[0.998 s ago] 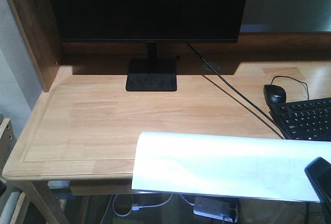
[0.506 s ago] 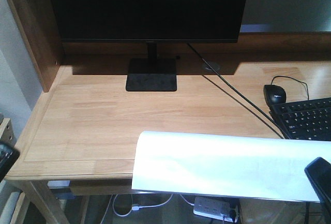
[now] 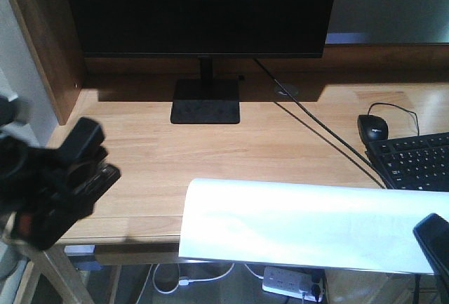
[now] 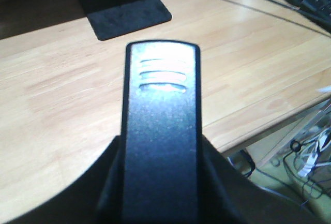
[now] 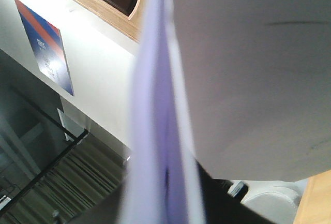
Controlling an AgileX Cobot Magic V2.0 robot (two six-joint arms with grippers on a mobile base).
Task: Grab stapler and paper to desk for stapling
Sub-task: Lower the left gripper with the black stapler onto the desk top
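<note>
"Black bulk at the left of the front view: what is it?" the first observer asks. "1 second back, that corner showed only a dark tip at the edge."

"That is the left gripper [image 3: 66, 177]," the second answers. "It has swung in over the left end of the desk [image 3: 210, 149] within the last 0.5 seconds. Its wrist camera shows the stapler [image 4: 160, 131] pinched lengthwise between the dark fingers, its nose pointing toward the monitor base [image 4: 124, 6]. It sits above bare wood, though how high cannot be told."

"And the paper?"

"The paper [image 3: 295, 223] has not shifted across the 3 front pictures. It hangs curled over in front of the desk's near edge, to the right of the stapler, not lying on the top. The right gripper [image 3: 433, 244] shows only as a dark tip at the lower right. Its wrist view has the sheets edge-on, running straight out from it, so it reads as clamped on them."

"What does that mean for the job?"

"Both of the 2 items are now at the desk, yet neither is set down. The second observer judges that the placing comes next, on the open wood left of the keyboard [image 3: 414, 160] and mouse [image 3: 372, 127]."
</note>
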